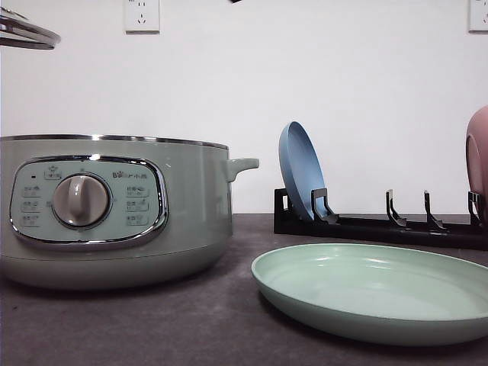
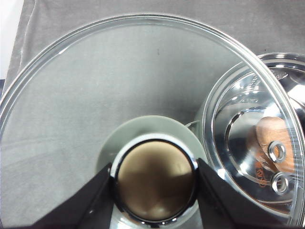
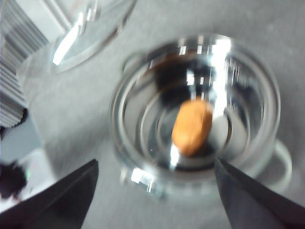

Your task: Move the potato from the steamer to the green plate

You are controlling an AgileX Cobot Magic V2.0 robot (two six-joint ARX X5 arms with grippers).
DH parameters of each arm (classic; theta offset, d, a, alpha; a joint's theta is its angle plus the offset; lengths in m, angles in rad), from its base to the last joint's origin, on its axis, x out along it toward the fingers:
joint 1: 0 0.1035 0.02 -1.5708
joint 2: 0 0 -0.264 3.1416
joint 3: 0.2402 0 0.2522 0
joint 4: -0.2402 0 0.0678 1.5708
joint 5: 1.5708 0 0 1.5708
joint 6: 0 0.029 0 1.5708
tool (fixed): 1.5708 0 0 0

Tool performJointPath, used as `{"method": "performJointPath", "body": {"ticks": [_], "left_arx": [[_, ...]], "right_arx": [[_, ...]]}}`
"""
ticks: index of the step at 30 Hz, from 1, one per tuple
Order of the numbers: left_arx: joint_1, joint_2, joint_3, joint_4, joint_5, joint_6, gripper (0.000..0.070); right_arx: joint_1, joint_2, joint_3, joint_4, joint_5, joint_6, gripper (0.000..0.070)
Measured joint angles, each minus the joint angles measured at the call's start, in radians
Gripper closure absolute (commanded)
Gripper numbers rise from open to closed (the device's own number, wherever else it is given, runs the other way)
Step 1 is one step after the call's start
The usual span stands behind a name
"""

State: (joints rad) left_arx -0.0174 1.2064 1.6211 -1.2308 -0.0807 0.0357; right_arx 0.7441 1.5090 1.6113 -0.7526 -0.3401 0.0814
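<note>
A dark grey bench [image 1: 152, 328] under a white wall carries the steamer [image 1: 114, 210], with the green plate [image 1: 374, 286] beside its handle side. The left pincer [image 2: 155, 179] is clamped on the lid [image 2: 119, 86] knob, holding it clear of the steamer. The right pincer [image 3: 155, 191], jaws spread wide and empty, hangs above the steamer, where the potato [image 3: 192, 126] lies centrally inside, its long axis running roughly crosswise to the jaw gap. The right arm is nearer.

Bright even light, glare on the steamer [image 3: 195, 109] steel, right wrist view motion-blurred throughout.

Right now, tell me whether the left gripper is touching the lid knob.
Touching. In the left wrist view, the left gripper has its fingers pressed against both sides of the lid knob, holding the glass lid off the steamer.
</note>
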Motion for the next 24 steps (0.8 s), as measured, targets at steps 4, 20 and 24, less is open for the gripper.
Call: {"method": "performJointPath", "body": {"ticks": [4,20,24], "left_arx": [[0.000,0.000,0.000,0.000,0.000,0.000,0.0691],[0.000,0.000,0.000,0.000,0.000,0.000,0.0691],[0.000,0.000,0.000,0.000,0.000,0.000,0.0691]], "right_arx": [[0.000,0.135,0.129,-0.007,0.001,-0.003,0.0193],[0.058,0.522,0.290,0.042,0.111,-0.006,0.0188],[0.073,0.563,0.290,0.062,0.159,-0.006,0.0172]]}}
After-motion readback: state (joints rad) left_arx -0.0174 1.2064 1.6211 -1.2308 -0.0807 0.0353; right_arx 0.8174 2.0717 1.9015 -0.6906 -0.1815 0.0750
